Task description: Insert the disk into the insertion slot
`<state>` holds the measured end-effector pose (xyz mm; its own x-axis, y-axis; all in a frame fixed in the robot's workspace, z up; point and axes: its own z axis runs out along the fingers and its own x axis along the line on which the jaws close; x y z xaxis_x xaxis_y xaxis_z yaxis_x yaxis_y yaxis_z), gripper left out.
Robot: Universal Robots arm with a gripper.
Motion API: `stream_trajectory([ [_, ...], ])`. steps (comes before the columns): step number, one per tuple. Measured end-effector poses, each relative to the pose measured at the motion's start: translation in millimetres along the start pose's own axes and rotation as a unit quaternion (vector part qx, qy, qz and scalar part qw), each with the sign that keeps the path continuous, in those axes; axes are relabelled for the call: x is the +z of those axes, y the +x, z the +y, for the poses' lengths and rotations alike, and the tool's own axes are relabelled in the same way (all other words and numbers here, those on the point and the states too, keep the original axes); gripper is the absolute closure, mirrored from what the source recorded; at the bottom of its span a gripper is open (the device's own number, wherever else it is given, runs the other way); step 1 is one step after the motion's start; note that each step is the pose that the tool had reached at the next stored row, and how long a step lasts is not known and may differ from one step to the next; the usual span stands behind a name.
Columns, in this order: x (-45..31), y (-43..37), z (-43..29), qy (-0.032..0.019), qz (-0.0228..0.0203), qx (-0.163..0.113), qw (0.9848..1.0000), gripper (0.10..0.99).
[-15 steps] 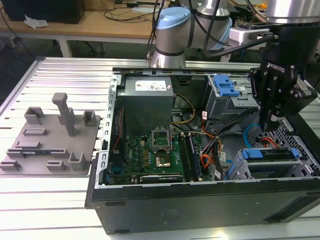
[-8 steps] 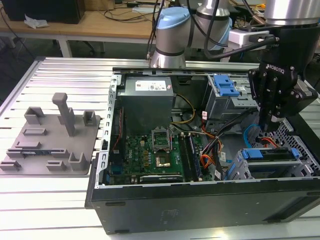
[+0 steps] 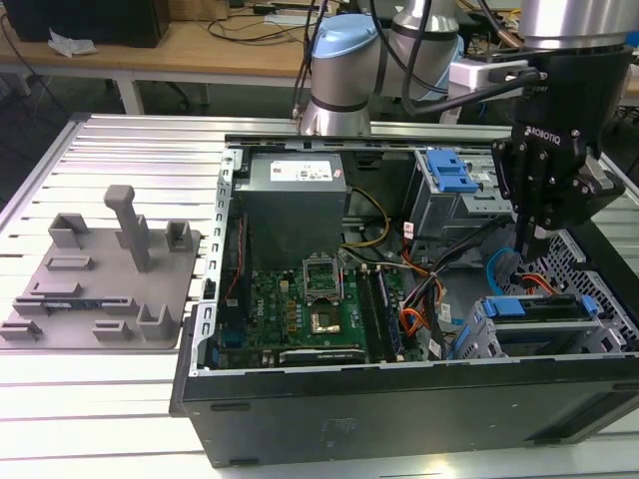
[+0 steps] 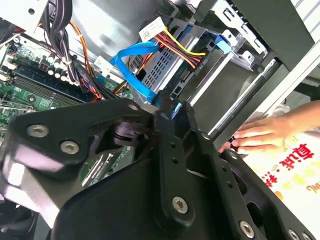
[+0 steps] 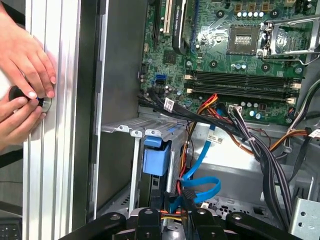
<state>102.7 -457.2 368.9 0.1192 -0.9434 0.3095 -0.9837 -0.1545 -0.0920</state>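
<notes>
The disk lies inside the insertion slot, a grey metal cage at the open computer case's near corner on the exterior view's right. Only the disk's blue carrier edge shows at the slot's mouth. My black gripper hangs just above that cage, partly open, with nothing between its fingers. In the second wrist view the gripper tapers to a point over a blue cable beside the cage. The first wrist view looks down on the cage with the blue carrier piece in it.
A taller silver cage with a blue clip stands behind the slot. Loose cables run between the motherboard and the cages. A person's hands rest on the aluminium table beside the case. A grey fixture plate lies on the exterior view's left.
</notes>
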Motion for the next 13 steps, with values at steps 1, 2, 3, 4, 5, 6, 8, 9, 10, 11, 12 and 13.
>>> stream_trajectory([
  [1,0.4,-0.7,0.0,0.0005,0.0013,0.0,1.0,0.867],
  [2,0.7,-0.9,0.0,0.0004,0.0022,0.0,1.0,0.922],
  [3,1.2,-1.1,0.1,0.0003,0.003,0.0,1.0,0.922],
  [4,1.3,-1.1,0.1,0.0003,0.0032,0.0,1.0,0.922],
  [5,1.3,-1.1,0.1,0.0003,0.0032,0.0,1.0,0.922],
  [6,1.3,-1.1,0.1,0.0003,0.0032,0.0,1.0,0.922],
  [8,1.4,-1.1,0.1,0.0003,0.0031,0.0,1.0,0.922],
  [9,1.7,-1.0,-0.8,-0.0018,0.0027,-0.001,1.0,0.922],
  [10,1.8,-0.8,-1.4,-0.0075,0.0018,-0.002,1.0,0.922],
  [11,1.8,-0.6,-1.7,-0.0135,0.0009,-0.004,0.9999,0.922],
  [12,1.9,-0.5,-2.1,-0.0237,-0.0006,-0.006,0.9997,0.922],
  [13,1.9,-0.5,-2.1,-0.026,-0.0007,-0.004,0.9997,0.922],
])
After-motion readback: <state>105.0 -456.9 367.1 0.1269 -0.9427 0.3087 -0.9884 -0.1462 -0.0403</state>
